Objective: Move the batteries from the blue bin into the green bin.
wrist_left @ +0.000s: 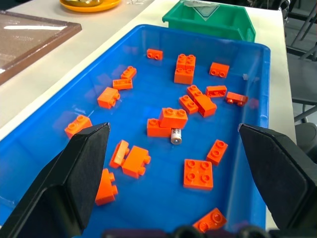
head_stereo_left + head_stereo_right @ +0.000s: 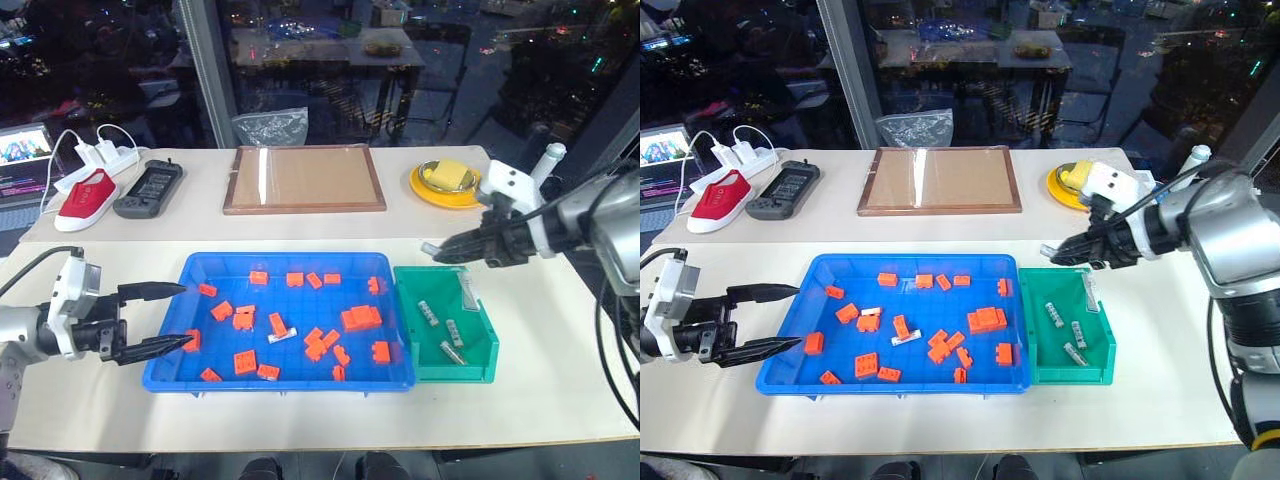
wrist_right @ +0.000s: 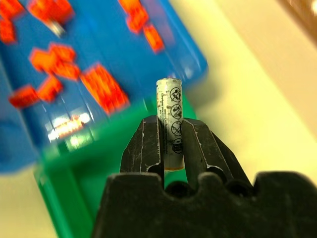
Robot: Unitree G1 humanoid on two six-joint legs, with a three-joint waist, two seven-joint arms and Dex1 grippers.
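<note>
Batteries [image 2: 445, 330] are lying in two containers, and one more is being carried: the right gripper [image 3: 171, 148], sitting at the right of the head views above the far edge of the green bin [image 2: 478, 368], is clamping its jaws on a single battery [image 3: 169, 119]. The right wrist view is showing that cell standing up between the fingers with dark printed symbols down its side, detail the head views are reducing to a pale tip at the finger ends. The left gripper [image 2: 165, 318] is hovering at the left edge of the blue bin [image 2: 178, 372], jaws standing wide apart with nothing between them. The left wrist view is giving the end-on look of one battery in the tray [image 1: 176, 136] lying against an orange brick, where the left eye view is showing it lengthwise near the tray's middle. Count in the green bin, from the head views: three cells showing, with a pale label against the far wall. Count in the blue tray: one cell showing among roughly twenty orange bricks [image 2: 361, 318]. Along the top of the head views are lying one wooden framed board [image 2: 304, 180], one yellow plate [image 2: 440, 190], one red shoe [image 2: 86, 198], one dark handheld device [image 2: 148, 188] and one white power strip [image 2: 95, 160].
</note>
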